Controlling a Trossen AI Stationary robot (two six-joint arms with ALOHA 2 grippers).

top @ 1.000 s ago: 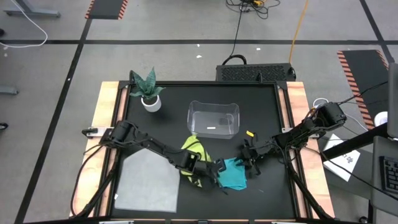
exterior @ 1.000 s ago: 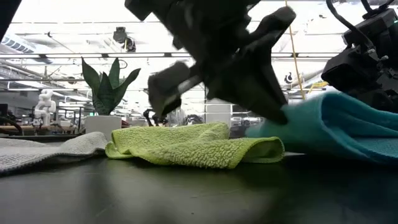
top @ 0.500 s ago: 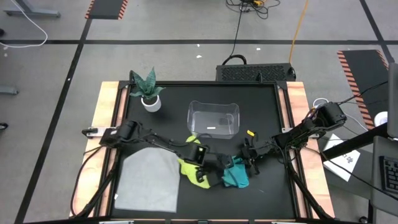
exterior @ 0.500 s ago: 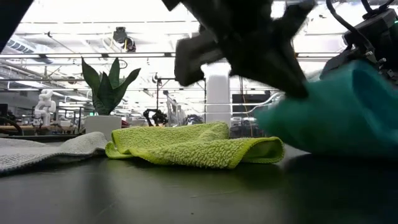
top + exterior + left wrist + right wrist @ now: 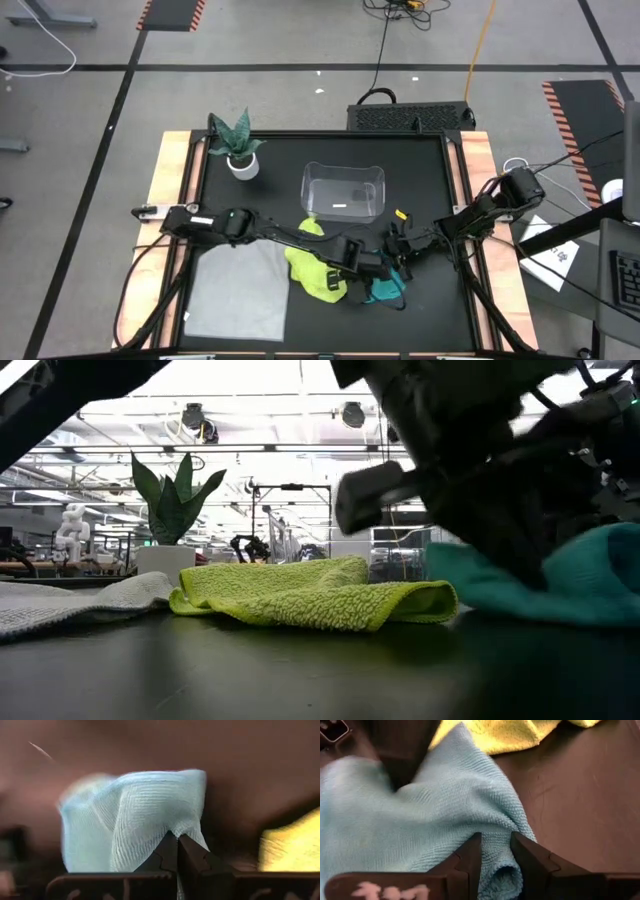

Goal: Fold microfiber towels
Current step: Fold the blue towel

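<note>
The teal towel [image 5: 385,290] lies bunched on the black table [image 5: 440,170], right of centre, and both grippers are shut on it. My left gripper [image 5: 378,272] reaches across from the left, over the yellow-green towel [image 5: 315,272], which rests crumpled on the table. My right gripper [image 5: 398,255] stands at the teal towel's far right side. The light grey towel [image 5: 235,295] lies flat at the near left. In the low view the left arm [image 5: 470,480] hides part of the teal towel [image 5: 600,575]. My left gripper pinches teal cloth [image 5: 172,826] between its shut fingertips, slanting down from the table's left. The cloth stands up bunched past the fingers; one layer or several, I cannot tell. My right gripper pinches a rolled fold at the towel's edge [image 5: 497,870] between its two fingers [image 5: 470,857], slanting down from the table's right. The cloth beyond lies slack on the table.
A clear plastic bin [image 5: 343,190] stands just beyond the towels at the table's middle. A potted plant [image 5: 238,148] is at the far left corner. Bare black table lies at the near right and the far right.
My left gripper has moved toward the table's right edge, toward my right gripper, drawing the teal towel's left part with it. The towel, spread wider a second ago, is now gathered into a narrow bunch. Its right side has stayed at my right gripper.
</note>
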